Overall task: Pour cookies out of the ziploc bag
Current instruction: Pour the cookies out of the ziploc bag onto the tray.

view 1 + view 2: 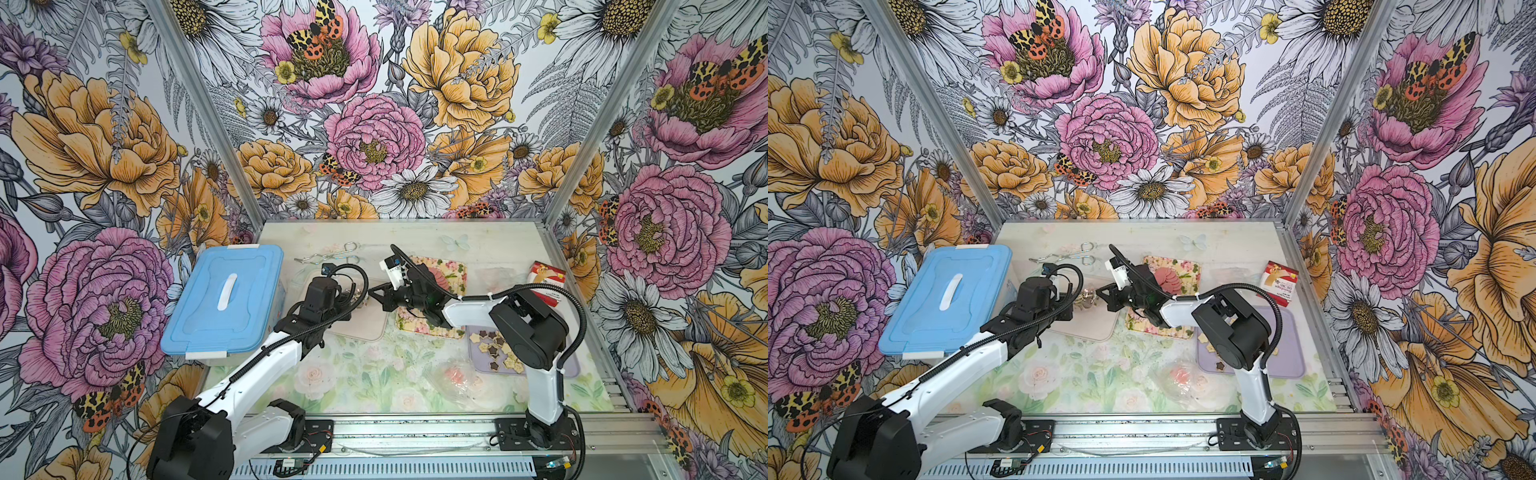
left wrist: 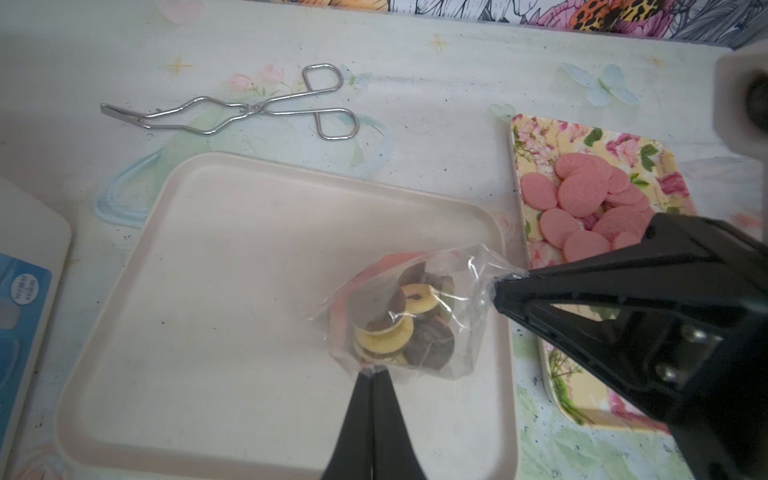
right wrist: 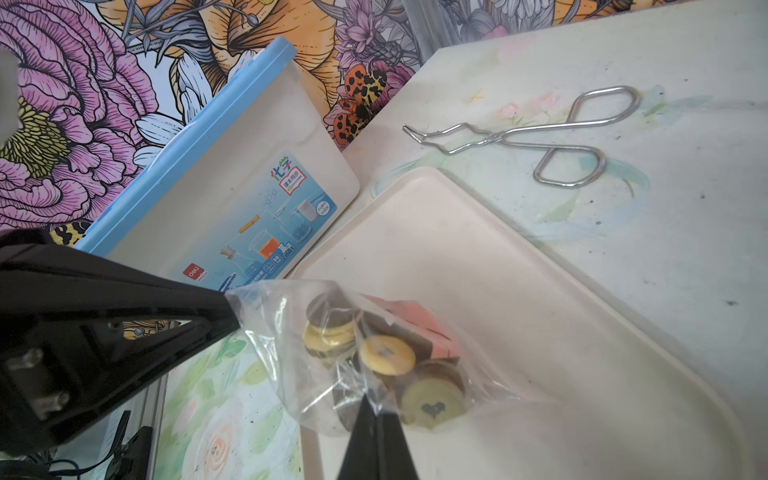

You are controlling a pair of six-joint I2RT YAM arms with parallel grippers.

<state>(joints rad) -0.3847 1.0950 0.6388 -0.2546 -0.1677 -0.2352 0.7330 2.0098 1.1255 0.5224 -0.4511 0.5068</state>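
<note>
A clear ziploc bag [image 2: 469,291] hangs above the beige tray [image 2: 208,249], stretched between both grippers. Inside it lie yellow and dark-brown ring-centred cookies [image 2: 386,336], bunched at its low end with a pink strip beside them. My left gripper [image 2: 371,371] is shut on the film at one corner. My right gripper [image 3: 376,409] is shut on the film at another corner, close to the cookies [image 3: 386,355]. In both top views the two grippers [image 1: 371,293] [image 1: 1098,291] meet over the tray's right part, and the bag [image 1: 360,298] shows only as a small glint between them.
A blue-lidded box [image 1: 224,299] stands at the left and metal tongs [image 1: 332,255] lie behind the tray. A floral tray [image 2: 540,137] holds pink discs [image 2: 582,195]. A purple tray [image 1: 569,365] holds star biscuits. Crumpled clear bags [image 1: 461,382] and a red box [image 1: 546,282] lie to the right.
</note>
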